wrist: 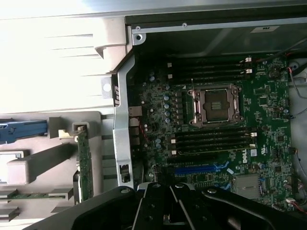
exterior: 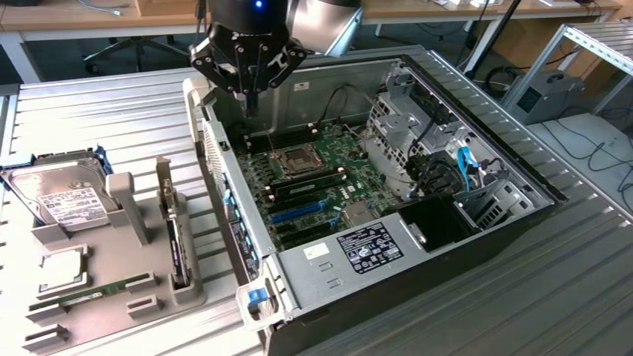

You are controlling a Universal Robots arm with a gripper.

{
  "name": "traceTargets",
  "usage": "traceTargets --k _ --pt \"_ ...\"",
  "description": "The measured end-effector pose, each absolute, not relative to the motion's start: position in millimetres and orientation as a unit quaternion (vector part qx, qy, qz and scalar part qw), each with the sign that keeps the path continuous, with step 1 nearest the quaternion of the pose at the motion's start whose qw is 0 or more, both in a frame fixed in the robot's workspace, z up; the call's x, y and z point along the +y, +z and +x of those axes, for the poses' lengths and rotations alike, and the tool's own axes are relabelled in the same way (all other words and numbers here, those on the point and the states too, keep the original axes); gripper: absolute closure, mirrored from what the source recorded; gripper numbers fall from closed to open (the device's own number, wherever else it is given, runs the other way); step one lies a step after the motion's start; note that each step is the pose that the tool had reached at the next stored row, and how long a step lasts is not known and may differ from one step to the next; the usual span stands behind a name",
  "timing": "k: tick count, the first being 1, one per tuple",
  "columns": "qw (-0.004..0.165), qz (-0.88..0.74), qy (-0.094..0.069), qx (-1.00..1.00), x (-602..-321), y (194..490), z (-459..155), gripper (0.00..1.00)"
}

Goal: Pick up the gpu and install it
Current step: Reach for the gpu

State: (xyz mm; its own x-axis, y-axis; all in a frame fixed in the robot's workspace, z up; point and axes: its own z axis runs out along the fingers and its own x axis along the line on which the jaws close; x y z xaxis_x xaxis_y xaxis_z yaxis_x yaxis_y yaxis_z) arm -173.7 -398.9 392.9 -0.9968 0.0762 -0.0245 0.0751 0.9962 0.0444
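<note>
The graphics card (exterior: 176, 248) stands on edge in a slot of the grey moulded holder (exterior: 118, 311), at the lower left of the exterior view. It is a thin green board with a silver bracket at its far end. The holder carries four parts, one of each: the card, a boxy silver hard drive (exterior: 64, 200) with a white label, a narrow green memory stick (exterior: 94, 291) and a square silver chip (exterior: 61, 271). To the holder's right lies an open computer case (exterior: 396, 297) with a green motherboard (exterior: 342, 167), its square processor socket (exterior: 296, 159), a blue slot (exterior: 296, 213) and a labelled silver power supply (exterior: 361, 248). The black gripper (exterior: 251, 96) hangs over the case's upper-left corner, well apart from the card, clenched on nothing. Everything sits on a ribbed metal table (exterior: 118, 111).
</note>
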Motion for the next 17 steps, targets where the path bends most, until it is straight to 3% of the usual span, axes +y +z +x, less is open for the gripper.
traceTargets --k 17 --pt "0.013 0.038 0.022 0.999 -398.9 392.6 -178.6 0.89"
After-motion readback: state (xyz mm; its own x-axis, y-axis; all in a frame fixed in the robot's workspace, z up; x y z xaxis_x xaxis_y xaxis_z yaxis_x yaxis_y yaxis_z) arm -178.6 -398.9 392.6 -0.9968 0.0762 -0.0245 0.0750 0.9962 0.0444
